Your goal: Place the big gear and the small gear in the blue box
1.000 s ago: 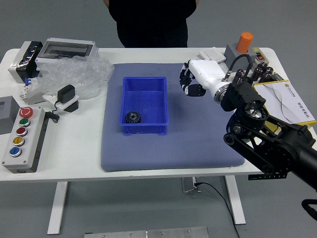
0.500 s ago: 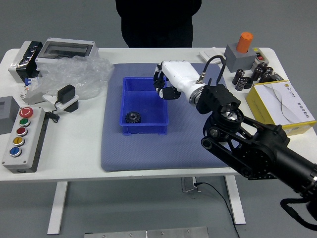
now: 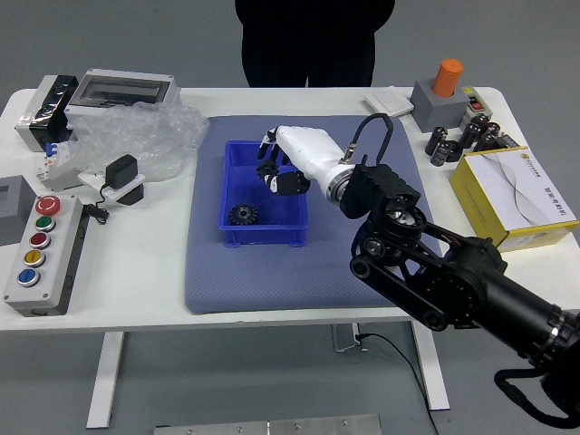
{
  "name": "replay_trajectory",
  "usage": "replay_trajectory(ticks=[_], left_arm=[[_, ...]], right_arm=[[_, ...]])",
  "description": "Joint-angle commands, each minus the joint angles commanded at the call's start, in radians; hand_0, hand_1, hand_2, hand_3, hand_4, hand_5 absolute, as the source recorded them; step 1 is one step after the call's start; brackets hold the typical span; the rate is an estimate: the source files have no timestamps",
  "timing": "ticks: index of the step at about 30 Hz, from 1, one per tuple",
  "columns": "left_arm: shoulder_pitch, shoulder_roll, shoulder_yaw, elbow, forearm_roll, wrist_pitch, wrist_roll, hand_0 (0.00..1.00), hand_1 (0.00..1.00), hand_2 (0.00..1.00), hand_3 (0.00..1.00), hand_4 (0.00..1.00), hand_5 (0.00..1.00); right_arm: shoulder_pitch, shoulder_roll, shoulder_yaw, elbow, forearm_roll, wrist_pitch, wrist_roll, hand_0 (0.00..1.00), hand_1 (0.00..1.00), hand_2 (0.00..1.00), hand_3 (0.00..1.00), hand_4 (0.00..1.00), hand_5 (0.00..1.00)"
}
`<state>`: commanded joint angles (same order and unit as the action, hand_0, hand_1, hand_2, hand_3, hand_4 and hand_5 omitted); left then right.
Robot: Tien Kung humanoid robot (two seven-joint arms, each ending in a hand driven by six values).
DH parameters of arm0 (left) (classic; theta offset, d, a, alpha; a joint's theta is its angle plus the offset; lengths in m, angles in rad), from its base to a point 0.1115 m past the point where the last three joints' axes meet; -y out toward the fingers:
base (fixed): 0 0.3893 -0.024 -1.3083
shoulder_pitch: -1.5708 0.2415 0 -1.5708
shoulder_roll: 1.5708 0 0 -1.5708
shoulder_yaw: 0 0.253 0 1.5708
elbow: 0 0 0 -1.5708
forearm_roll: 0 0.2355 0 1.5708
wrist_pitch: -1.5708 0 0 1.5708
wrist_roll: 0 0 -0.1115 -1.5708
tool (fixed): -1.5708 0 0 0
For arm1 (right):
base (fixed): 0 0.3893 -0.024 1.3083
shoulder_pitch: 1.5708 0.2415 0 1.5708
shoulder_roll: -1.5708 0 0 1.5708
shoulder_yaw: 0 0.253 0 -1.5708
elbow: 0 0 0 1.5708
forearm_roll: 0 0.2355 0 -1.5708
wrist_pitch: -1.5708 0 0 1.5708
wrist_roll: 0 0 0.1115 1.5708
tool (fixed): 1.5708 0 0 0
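Swung leftward, the robot hand point(image 3: 303, 159) hangs over the rectangular blue box point(image 3: 265, 235); its grip I cannot tell.

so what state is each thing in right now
Blue box, open
Dark gear, inside the blue box
Right robot hand, above the blue box, grip unclear
Clear plastic, crumpled
Orange cylinder, upright
Mat, laid flat
White sheet, lying on the yellow box
Person, standing

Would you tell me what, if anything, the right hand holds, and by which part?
That cannot be told: the right hand is over the blue box, its grasp too dark to read. The black gear lying in the box is not held.
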<state>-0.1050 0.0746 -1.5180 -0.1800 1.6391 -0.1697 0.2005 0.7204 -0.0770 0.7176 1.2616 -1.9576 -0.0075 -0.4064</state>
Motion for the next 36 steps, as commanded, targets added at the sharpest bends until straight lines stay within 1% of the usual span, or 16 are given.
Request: replay_trajectory(ticks=[1, 2, 7, 8, 9, 13, 14, 18, 19, 21, 25, 26, 31, 32, 36], left_arm=[[0.000, 0.000, 0.000, 0.000, 0.000, 0.000, 0.000, 0.724, 0.675, 0.677, 0.685, 0.431, 0.020], [0.000, -0.001, 0.000, 0.000, 0.001, 0.000, 0.000, 0.724, 0.675, 0.677, 0.685, 0.431, 0.020], [-0.001, -0.001, 0.001, 0.000, 0.000, 0.000, -0.002, 0.724, 0.675, 0.677, 0.685, 0.431, 0.020], [-0.001, -0.002, 0.001, 0.000, -0.001, 0.000, -0.002, 0.724, 0.675, 0.676, 0.684, 0.430, 0.020], [-0.001, -0.002, 0.001, 0.000, -0.001, 0.001, -0.003, 0.724, 0.675, 0.676, 0.684, 0.430, 0.020], [-0.002, -0.002, 0.002, 0.000, -0.004, 0.002, -0.005, 0.724, 0.675, 0.676, 0.684, 0.430, 0.020], [-0.003, -0.002, 0.002, 0.000, -0.005, 0.002, -0.005, 0.724, 0.674, 0.675, 0.684, 0.430, 0.020], [-0.004, -0.003, 0.004, 0.000, -0.010, 0.004, -0.008, 0.724, 0.674, 0.675, 0.684, 0.430, 0.020], [-0.004, -0.003, 0.004, 0.000, -0.012, 0.005, -0.008, 0.723, 0.674, 0.674, 0.683, 0.429, 0.021], [-0.004, -0.004, 0.006, 0.000, -0.015, 0.006, -0.009, 0.723, 0.674, 0.674, 0.683, 0.429, 0.021], [-0.004, -0.004, 0.010, 0.000, -0.019, 0.009, -0.012, 0.723, 0.674, 0.674, 0.683, 0.429, 0.021], [-0.004, -0.004, 0.010, 0.000, -0.020, 0.010, -0.013, 0.724, 0.674, 0.675, 0.684, 0.430, 0.021], [-0.007, -0.006, 0.011, 0.000, -0.022, 0.011, -0.017, 0.724, 0.674, 0.675, 0.684, 0.430, 0.021], [-0.008, -0.006, 0.011, 0.000, -0.022, 0.011, -0.017, 0.724, 0.674, 0.674, 0.683, 0.429, 0.022], [-0.010, -0.008, 0.013, 0.000, -0.024, 0.012, -0.019, 0.724, 0.674, 0.674, 0.683, 0.429, 0.022]], right_arm=[[0.000, 0.000, 0.003, -0.001, 0.003, 0.003, 0.000, 0.654, 0.558, 0.665, 0.749, 0.730, 0.216], [-0.001, 0.000, 0.006, -0.001, 0.005, 0.006, -0.001, 0.675, 0.602, 0.766, 0.904, 0.780, 0.255], [-0.004, -0.003, 0.018, 0.000, 0.010, 0.019, -0.007, 0.675, 0.602, 0.766, 0.904, 0.780, 0.255], [-0.005, -0.005, 0.021, 0.001, 0.010, 0.020, -0.008, 0.687, 0.609, 0.778, 0.908, 0.807, 0.277], [-0.007, -0.007, 0.025, 0.004, 0.008, 0.021, -0.009, 0.687, 0.609, 0.778, 0.908, 0.807, 0.277], [-0.020, -0.024, 0.054, 0.024, 0.001, 0.021, -0.011, 0.687, 0.609, 0.778, 0.908, 0.807, 0.277], [-0.024, -0.031, 0.065, 0.031, 0.000, 0.021, -0.011, 0.694, 0.619, 0.768, 0.893, 0.816, 0.293], [-0.052, -0.069, 0.119, 0.065, 0.005, 0.013, -0.007, 0.694, 0.619, 0.768, 0.893, 0.816, 0.293], [-0.060, -0.081, 0.135, 0.074, 0.011, 0.010, -0.005, 0.733, 0.668, 0.775, 0.871, 0.798, 0.289], [-0.075, -0.102, 0.164, 0.089, 0.022, 0.000, 0.001, 0.733, 0.668, 0.775, 0.871, 0.798, 0.289], [-0.107, -0.140, 0.235, 0.115, 0.049, -0.019, 0.025, 0.733, 0.668, 0.775, 0.871, 0.798, 0.289], [-0.114, -0.146, 0.253, 0.120, 0.054, -0.024, 0.035, 0.773, 0.729, 0.821, 0.868, 0.790, 0.298], [-0.150, -0.174, 0.324, 0.138, 0.098, -0.059, 0.094, 0.773, 0.729, 0.821, 0.868, 0.790, 0.298], [-0.158, -0.180, 0.337, 0.141, 0.112, -0.067, 0.109, 0.804, 0.769, 0.867, 0.842, 0.830, 0.425], [-0.189, -0.202, 0.384, 0.147, 0.161, -0.098, 0.161, 0.804, 0.769, 0.867, 0.842, 0.830, 0.425]])
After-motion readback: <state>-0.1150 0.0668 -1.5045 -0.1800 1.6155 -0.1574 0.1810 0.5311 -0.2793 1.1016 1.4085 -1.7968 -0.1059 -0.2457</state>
